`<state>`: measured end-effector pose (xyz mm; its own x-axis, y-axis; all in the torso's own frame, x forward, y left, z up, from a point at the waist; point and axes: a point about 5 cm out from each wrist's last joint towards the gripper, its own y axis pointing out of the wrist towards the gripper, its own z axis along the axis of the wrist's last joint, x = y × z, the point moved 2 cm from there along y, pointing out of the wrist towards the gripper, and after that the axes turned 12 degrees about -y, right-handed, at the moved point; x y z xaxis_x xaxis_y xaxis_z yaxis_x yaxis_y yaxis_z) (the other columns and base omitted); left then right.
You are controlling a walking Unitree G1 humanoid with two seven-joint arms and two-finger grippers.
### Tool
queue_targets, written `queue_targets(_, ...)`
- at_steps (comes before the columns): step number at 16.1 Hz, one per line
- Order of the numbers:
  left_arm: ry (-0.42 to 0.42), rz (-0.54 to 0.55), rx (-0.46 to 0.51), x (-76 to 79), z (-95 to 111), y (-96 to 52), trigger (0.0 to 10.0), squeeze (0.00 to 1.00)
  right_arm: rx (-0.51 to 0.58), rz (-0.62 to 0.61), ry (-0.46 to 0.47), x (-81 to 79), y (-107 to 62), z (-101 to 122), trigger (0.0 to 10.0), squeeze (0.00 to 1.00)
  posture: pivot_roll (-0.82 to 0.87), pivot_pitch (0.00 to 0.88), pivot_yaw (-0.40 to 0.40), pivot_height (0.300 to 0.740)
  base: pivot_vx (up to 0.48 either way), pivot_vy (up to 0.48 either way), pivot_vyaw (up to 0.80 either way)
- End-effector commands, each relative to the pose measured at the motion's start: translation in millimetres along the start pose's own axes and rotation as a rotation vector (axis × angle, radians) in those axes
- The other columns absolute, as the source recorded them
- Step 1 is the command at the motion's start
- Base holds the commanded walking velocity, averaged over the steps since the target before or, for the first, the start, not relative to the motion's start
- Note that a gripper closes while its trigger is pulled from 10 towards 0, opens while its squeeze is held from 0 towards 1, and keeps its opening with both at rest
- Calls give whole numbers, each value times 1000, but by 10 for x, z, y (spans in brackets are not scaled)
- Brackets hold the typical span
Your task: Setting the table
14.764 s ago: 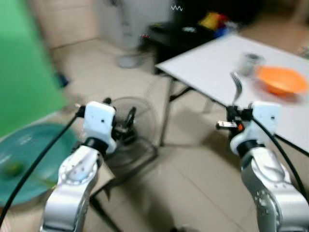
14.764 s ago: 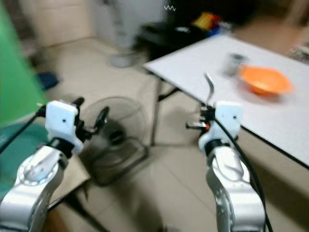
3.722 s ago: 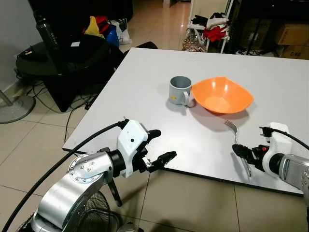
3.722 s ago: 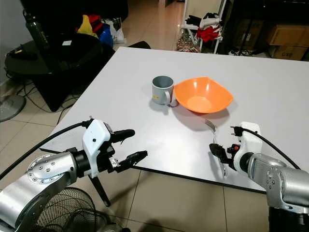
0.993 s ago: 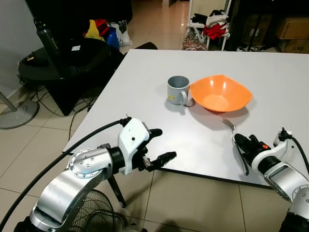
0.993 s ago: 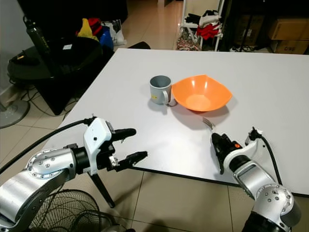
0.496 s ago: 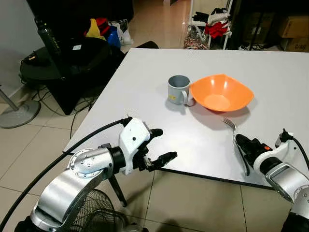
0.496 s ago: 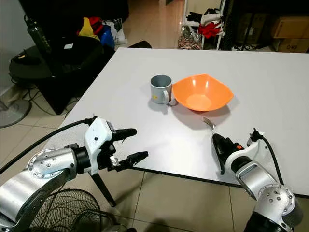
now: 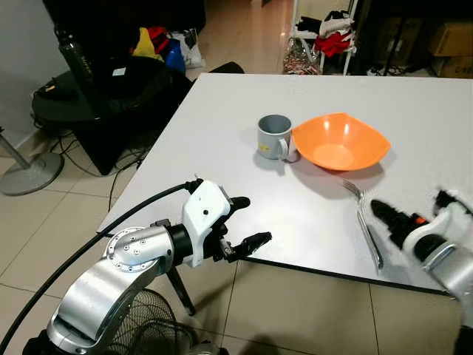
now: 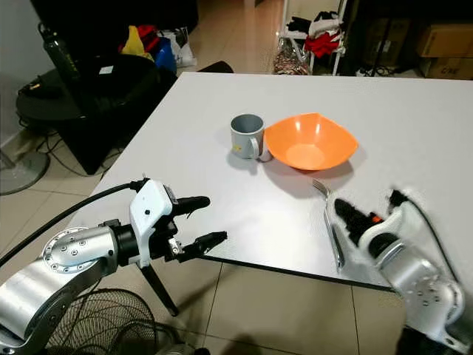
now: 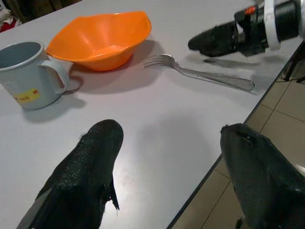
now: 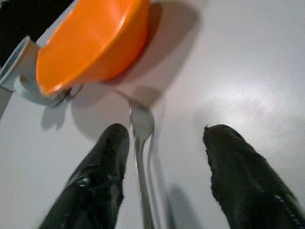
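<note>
1. Steel fork [image 9: 364, 222] now lies flat on the white bench [image 9: 222, 140], released: half a second ago the right gripper [image 10: 347, 213] was closed on its handle, and now the two black fingers stand apart with the fork between them, touching neither as far as the right wrist view shows.
2. Its tines point toward the orange bowl [image 9: 340, 142] and lie within the bowl's shadow; its handle runs back toward the bench's near edge. The grey mug [image 9: 275, 137] stands beside the bowl on the robot's left, its handle turned to the bowl.
3. The right arm is blurred in both eye views, so it is moving; I judge it is pulling back from the fork after the drop.
4. For the task this means the fork looks placed: bowl, mug and fork now form one setting, and what remains is likely only to clear the arm away.
5. The left gripper [image 9: 246, 222] hovers at the bench's near edge on the robot's left, well apart from the setting, its fingers wide apart and holding nothing.
</note>
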<state>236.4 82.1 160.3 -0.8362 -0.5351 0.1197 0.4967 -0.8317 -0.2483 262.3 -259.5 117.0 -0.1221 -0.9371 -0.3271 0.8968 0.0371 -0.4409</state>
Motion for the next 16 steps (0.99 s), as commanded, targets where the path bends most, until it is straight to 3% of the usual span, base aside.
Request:
queue_targets(1,19,7,-1,-28,18,-1,10000,0,14,0,-48,-45,-23,76,10000,1000,80,0,112,740,0,0,0)
queue_targets(4,20,7,3,-27,23,0,10000,0,58,-8,-114,-74,-58,224,10000,1000,79,0,111,740,0,0,0)
queue_targets(6,18,10,6,-39,27,-13,10000,0,41,64,-316,-265,-101,303,10000,1000,77,0,112,740,0,0,0)
queue_targets(7,18,11,5,-42,25,-18,10000,0,23,74,-363,-318,-99,288,10000,1000,78,0,112,740,0,0,0)
queue_targets(10,18,16,4,-50,22,-30,10000,0,24,60,-417,-406,-44,292,10000,1000,82,0,108,740,0,0,0)
queue_targets(11,19,20,2,-60,22,-42,10000,0,16,82,-452,-502,-21,262,10000,282,85,0,109,740,0,0,0)
queue_targets(12,19,22,1,-65,20,-49,10000,0,-9,80,-483,-539,-6,206,10000,0,86,0,111,740,0,0,0)
queue_targets(16,19,15,-1,-62,18,-43,10000,0,-73,-3,-523,-446,77,34,10000,0,86,0,111,740,0,0,0)
